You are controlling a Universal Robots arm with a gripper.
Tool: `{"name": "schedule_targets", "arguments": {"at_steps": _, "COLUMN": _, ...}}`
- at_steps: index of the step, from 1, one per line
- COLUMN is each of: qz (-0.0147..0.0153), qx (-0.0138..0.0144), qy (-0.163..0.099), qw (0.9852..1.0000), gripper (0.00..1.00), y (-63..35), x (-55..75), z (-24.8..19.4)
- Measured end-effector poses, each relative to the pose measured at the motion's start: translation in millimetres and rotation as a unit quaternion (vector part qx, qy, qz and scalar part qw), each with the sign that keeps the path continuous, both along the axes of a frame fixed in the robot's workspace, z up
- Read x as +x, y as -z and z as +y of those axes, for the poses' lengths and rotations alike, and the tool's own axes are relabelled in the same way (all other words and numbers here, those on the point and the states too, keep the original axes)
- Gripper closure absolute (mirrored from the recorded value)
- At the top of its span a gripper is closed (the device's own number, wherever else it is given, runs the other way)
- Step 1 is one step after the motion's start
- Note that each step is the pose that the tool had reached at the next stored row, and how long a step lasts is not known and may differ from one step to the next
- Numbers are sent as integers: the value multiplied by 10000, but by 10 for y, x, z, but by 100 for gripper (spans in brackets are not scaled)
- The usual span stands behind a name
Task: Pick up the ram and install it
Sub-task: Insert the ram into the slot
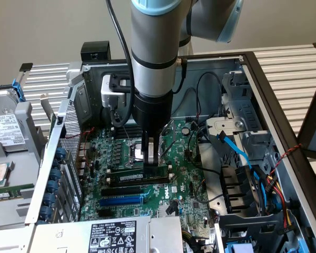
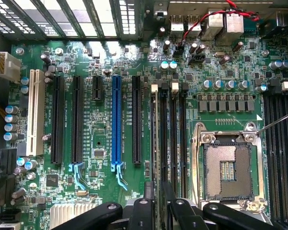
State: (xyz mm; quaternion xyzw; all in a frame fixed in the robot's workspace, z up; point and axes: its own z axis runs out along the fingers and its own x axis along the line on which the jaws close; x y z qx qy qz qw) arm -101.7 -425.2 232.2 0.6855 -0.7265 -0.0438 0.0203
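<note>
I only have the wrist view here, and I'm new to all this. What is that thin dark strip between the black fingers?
Observer: It's the ram seen edge-on. The exterior view shows its flat side, with a white label.
Operator: Is something holding it?
Observer: No, the gripper reaches straight down from above but is open around its upper edge.
Operator: And where is all this?
Observer: Inside an open computer case, with a blue cable at the exterior view's right.
</note>
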Motion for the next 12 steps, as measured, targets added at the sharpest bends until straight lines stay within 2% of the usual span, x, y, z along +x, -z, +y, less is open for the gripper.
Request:
{"name": "schedule_targets", "arguments": {"at_steps": 11, "qz": 0, "qx": 0, "qy": 0, "qw": 10000, "gripper": 79, "y": 0, "x": 37, "z": 0}}
{"name": "schedule_targets", "arguments": {"at_steps": 12, "qz": 0, "qx": 0, "qy": 0, "qw": 10000, "gripper": 81, "y": 0, "x": 37, "z": 0}}
